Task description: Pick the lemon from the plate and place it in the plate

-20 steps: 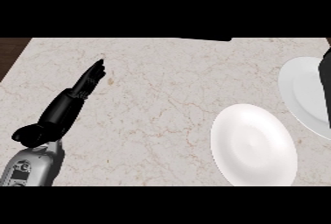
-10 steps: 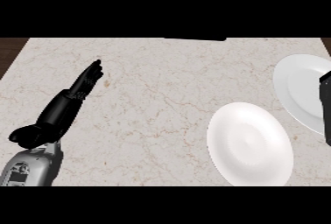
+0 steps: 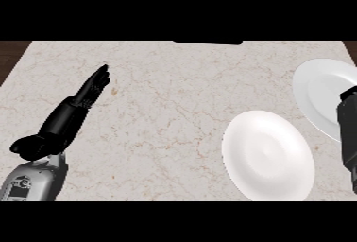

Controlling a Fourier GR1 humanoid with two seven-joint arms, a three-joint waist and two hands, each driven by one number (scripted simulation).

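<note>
A pale marbled tabletop [image 3: 160, 99] is shown from above, with a white near plate [image 3: 266, 155] lying on it. A second white far plate [image 3: 317, 87] is set up and to the right of the near plate, just beside it, and is cut by the view's edge. The right hand [image 3: 349, 137] is seen right of the near plate, partly covering the far plate. The left hand [image 3: 70, 116] is held well left of the near plate, its fingers [image 3: 96, 85] stretched straight. A dark strip [image 3: 208, 42] is seen beyond the near plate, at the tabletop's far edge.

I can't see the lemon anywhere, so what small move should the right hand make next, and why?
Probably ease the right hand leftward toward the nearer plate. It overlaps the plate at the right edge, and no lemon shows on either plate's bare surface, so the lemon may be hidden by the hand.
</note>
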